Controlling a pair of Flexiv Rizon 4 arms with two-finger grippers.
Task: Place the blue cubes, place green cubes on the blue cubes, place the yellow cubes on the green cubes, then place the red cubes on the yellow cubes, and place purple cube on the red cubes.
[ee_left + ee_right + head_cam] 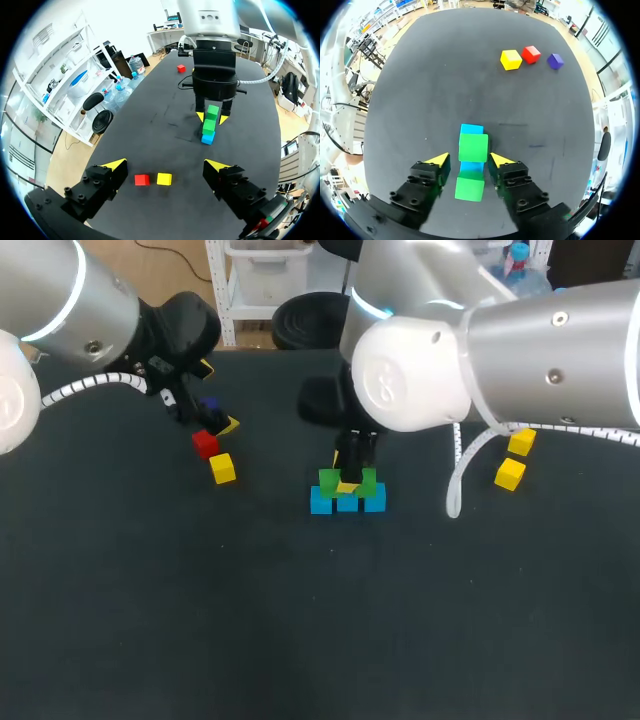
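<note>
- Hovering off to the left of the row of three light-blue cubes (347, 502), the left gripper (166, 167) is spread wide and holds nothing. A small red cube (142, 179) and a small yellow cube (164, 178) lie side by side on the dark table (200, 620) below the gap between its fingers, untouched.
- A small purple cube (555, 60) sits loose beside that red cube, on the side away from the yellow one and also left of the row.
- The blue row is laid down, so I judge the first step done. Its long axis runs from side to side across the table, and the three cubes sit slightly apart from each other.
- Two green cubes (328, 482) rest on the row, one towards each end. They are upright and square to it, with a gap over the middle blue cube. The green layer looks placed, or nearly so.
- The right gripper (469, 160) hangs over that gap. Its fingers are parted to either side of the row, across the row's long axis, and as far as I can tell they grip nothing.
- Right of the row and well apart from it, two more yellow cubes (510, 474) wait close together. A second red cube (181, 68) lies farther out on that side.
- By my reading, the yellow, red and purple layers are all left to do.
</note>
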